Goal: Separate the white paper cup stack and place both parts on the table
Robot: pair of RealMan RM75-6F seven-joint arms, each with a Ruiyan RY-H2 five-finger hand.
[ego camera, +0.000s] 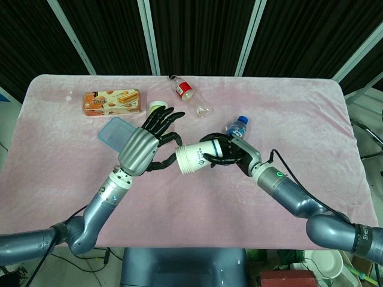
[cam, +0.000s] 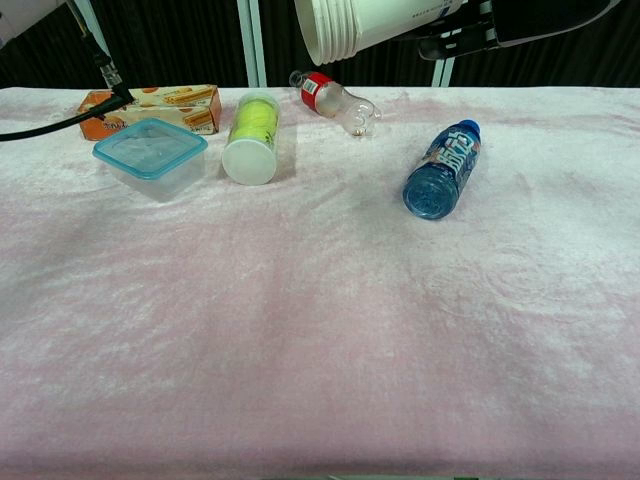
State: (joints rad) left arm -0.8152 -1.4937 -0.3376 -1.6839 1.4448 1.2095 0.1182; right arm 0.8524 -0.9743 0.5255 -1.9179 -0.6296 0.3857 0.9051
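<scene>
— Pink cloth covers the table [ego camera: 72,179], dark curtains behind it. Where is the stack?

— My right hand [ego camera: 230,154] grasps the white paper cup stack [ego camera: 194,158] by its base end, lying sideways in the air above the cloth, rims toward my left. From the chest view the rims and much of the printed side show, cut off by the top edge.

— And your left hand?

— My left hand [ego camera: 146,143] is at the rims, fingers spread around them. Its back hides the contact, so I cannot tell whether it grips the cup or merely touches it.

— What else is hard to see?

— The tennis ball tube [cam: 252,135] is mostly hidden behind my left fingers from above. The blue bottle [cam: 443,172] is half covered by my right hand there. The plastic container [cam: 152,155] is partly covered by my left hand there; the biscuit box [ego camera: 111,101] and the clear bottle [ego camera: 190,97] lie in plain sight.
</scene>
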